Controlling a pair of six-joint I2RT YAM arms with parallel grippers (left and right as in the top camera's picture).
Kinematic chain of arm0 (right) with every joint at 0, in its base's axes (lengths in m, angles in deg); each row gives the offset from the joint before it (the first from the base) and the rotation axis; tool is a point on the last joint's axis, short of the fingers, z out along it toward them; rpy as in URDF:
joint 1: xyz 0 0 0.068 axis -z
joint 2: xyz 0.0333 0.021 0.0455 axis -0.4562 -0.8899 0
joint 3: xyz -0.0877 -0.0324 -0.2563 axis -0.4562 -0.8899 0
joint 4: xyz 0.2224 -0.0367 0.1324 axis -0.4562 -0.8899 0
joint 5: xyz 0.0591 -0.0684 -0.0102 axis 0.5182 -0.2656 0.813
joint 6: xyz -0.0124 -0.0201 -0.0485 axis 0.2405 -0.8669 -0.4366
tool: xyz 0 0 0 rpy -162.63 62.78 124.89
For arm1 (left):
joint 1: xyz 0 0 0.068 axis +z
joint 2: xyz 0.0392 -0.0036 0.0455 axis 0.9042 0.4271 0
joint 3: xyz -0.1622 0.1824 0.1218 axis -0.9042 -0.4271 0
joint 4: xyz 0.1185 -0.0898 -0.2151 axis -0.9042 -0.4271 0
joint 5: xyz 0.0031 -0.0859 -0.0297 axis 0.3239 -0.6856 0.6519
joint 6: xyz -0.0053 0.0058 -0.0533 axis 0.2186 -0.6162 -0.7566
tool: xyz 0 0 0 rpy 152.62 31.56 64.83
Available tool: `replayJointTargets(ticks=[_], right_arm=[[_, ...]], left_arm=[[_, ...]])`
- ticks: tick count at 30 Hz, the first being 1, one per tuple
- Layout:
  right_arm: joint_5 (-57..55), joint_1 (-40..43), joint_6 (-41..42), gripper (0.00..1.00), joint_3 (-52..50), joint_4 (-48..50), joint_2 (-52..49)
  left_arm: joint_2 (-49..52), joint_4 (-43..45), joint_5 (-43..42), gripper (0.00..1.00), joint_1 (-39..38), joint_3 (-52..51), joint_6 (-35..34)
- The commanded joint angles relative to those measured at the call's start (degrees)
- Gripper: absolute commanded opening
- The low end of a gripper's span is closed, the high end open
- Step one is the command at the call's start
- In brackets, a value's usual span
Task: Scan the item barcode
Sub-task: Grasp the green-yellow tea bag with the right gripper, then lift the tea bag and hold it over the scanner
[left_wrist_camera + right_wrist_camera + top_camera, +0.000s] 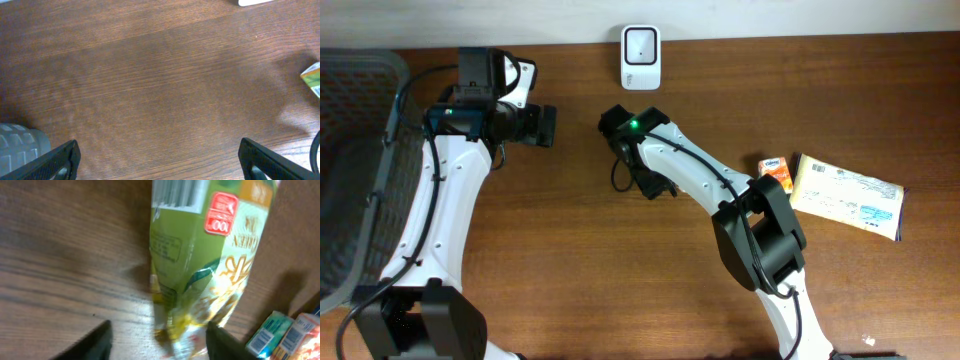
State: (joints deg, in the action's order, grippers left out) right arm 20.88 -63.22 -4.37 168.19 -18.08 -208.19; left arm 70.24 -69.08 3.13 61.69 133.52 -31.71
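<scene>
Green packet (200,265): frame centre in right wrist view, barcode (175,192) at upper edge.
Right claw (160,340): fingers apart, 1 each side of packet's lower end, not clamped.
Left claw (157,152): wide apart over desk (150,75).
White scanner (640,57): top centre overhead.

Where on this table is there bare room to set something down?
The table is bare between the left arm and the right arm, toward the near edge, and along the far edge right of the scanner. Crowded: the right side, where the orange carton and the mailer sit together.
</scene>
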Motion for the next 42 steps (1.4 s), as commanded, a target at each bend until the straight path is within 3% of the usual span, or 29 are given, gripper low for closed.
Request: replayJointTargets(ticks=[1,3,6,7,11,15,19,22,27,34,36,39,42], right_arm=[[3.0,4.3,8.3,0.77,-0.5,-2.1,1.5],[9.2,7.1,7.6,0.78,-0.5,-1.8,1.5],[11.3,10.0,-7.8,0.85,-0.5,0.4,1.5],[14.6,11.1,-9.6,0.83,-0.6,1.4,1.5],[26.6,14.0,-10.4,0.35,-3.8,6.1,1.4],[26.6,14.5,-9.9,0.04,-3.5,5.6,1.6],[39.3,16.7,-14.0,0.04,2.2,0.9,3.5],[69.9,21.0,-25.8,0.04,6.5,-3.5,9.1],[100.5,29.4,-25.3,0.04,6.5,-5.6,12.2],[100.0,30.5,-25.0,0.04,6.9,-5.6,12.2],[92.7,30.1,-19.3,0.04,10.2,-5.6,12.2],[68.5,25.9,-5.9,0.04,27.2,-4.7,12.2],[34.1,19.9,-2.9,0.04,36.6,-2.3,12.2]], left_arm=[[-1.0,0.0,0.0,0.99,0.1,0.6,0.9],[-1.0,0.0,0.0,0.99,0.1,0.6,0.9],[-1.0,0.0,0.0,0.99,0.1,0.6,0.9],[-1.0,0.0,0.0,0.99,0.1,0.6,0.9],[-1.0,0.0,0.0,0.99,0.1,0.6,0.9],[-1.0,0.0,0.0,0.99,0.1,0.6,0.9],[-1.0,0.0,0.0,0.99,0.1,0.6,0.9],[-1.0,0.0,0.0,0.99,0.1,0.6,0.9],[-1.0,0.0,0.0,0.99,0.1,0.6,0.9],[-1.0,0.0,0.0,0.99,0.1,0.6,0.9],[-1.0,0.0,0.0,0.99,0.1,0.6,0.9],[-1.0,0.0,0.0,0.99,0.1,0.6,0.9],[-1.0,0.0,0.0,0.99,0.1,0.6,0.9]])
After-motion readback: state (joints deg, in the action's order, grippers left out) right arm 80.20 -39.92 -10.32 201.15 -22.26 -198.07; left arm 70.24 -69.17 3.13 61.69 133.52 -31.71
